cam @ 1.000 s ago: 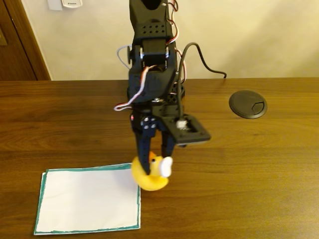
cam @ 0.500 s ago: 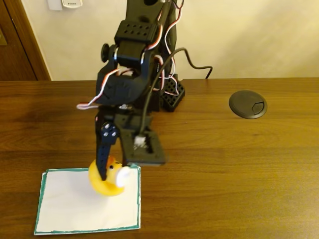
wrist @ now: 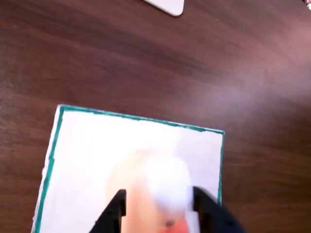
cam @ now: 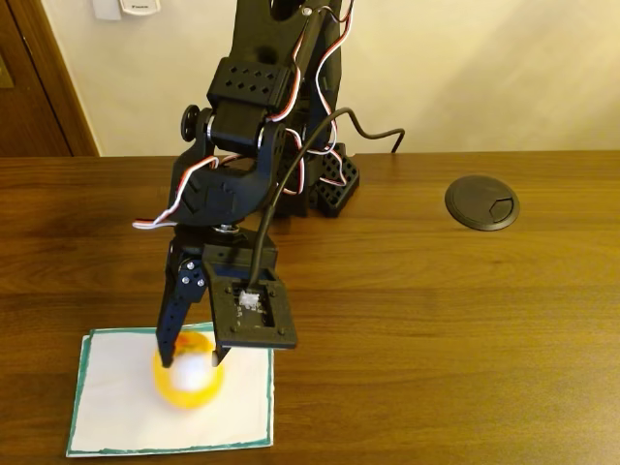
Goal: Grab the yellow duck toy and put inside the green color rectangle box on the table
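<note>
Presently your claw (cam: 190, 356) is opening to release the yellow duck toy (cam: 188, 379), blurred in both views, within the teal border of the green color rectangle box (cam: 116, 407) on the counter (cam: 436, 320); contact with the sheet cannot be confirmed.

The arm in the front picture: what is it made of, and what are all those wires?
The arm looks like matte black plastic, blocky segments with rows of small holes. Thin red, white and black wires loop between its joints, and a thicker black cable runs to a small square camera frame beside the claw, which has two narrow black fingers.
</note>
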You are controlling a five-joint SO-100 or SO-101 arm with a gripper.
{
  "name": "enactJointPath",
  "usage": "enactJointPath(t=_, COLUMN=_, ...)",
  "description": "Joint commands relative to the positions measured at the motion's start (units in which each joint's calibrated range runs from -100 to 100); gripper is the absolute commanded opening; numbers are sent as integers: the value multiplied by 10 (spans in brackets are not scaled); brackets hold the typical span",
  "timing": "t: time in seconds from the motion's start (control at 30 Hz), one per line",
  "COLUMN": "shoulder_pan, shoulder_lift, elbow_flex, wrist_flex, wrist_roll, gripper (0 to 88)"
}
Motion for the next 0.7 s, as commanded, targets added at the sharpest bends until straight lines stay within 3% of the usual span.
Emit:
enactJointPath(t=0.0, shoulder_pan=-10, shoulder_lift=7, elbow_flex=-32, wrist_flex=3, wrist_roll=-3, gripper=265)
enactJointPath(t=0.07, shoulder_pan=-23, shoulder_lift=11, elbow_flex=-32, wrist_flex=8, wrist_roll=-5, gripper=364)
enactJointPath(t=0.23, shoulder_pan=-80, shoulder_lift=-98, elbow_flex=-33, wrist_flex=84, wrist_roll=-12, gripper=360)
enactJointPath(t=0.5, shoulder_pan=-246, shoulder_lift=-132, elbow_flex=1, wrist_flex=108, wrist_roll=-64, gripper=23)
enactJointPath(t=0.67, shoulder_pan=-317, shoulder_lift=-143, elbow_flex=70, wrist_flex=86, wrist_roll=-128, gripper=2)
